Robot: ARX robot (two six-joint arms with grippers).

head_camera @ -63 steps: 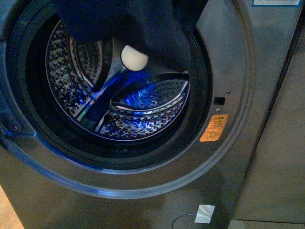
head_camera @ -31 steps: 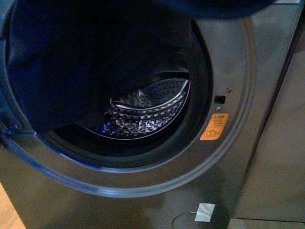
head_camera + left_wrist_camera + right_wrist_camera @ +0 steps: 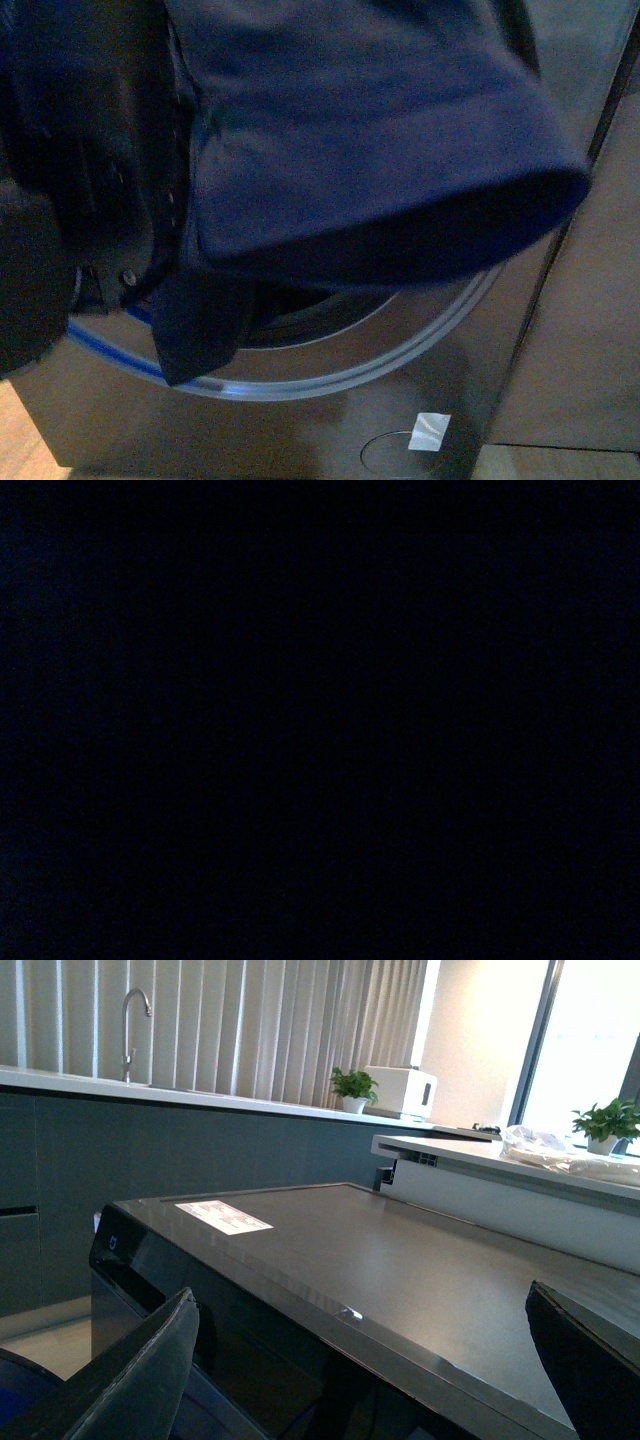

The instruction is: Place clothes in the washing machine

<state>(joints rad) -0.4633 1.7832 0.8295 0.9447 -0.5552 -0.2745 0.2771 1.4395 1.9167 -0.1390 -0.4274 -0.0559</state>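
Observation:
The clothes [image 3: 370,130], a dark navy garment with a wide hemmed opening, hang across nearly the whole porthole of the washing machine [image 3: 300,430]. Only the lower arc of the door ring [image 3: 330,375] with its blue glint shows beneath the fabric. The drum is hidden. My left gripper is shut on the clothes but buried behind the fabric in the front view, and the left wrist view is dark. My right gripper [image 3: 360,1300] is open and empty, its two dark fingers [image 3: 150,1360] spread apart at the front edge of the machine's flat top [image 3: 400,1260].
A white tape patch [image 3: 430,437] sits low on the machine's front. A plain grey-brown panel [image 3: 590,330] stands to its right. Beyond the machine top are a counter with a tap [image 3: 135,1005], potted plants [image 3: 352,1085] and a white appliance [image 3: 400,1090].
The clothes have dropped and spread toward the camera. They now hide the drum, the blue light and the orange sticker, which showed a second ago.

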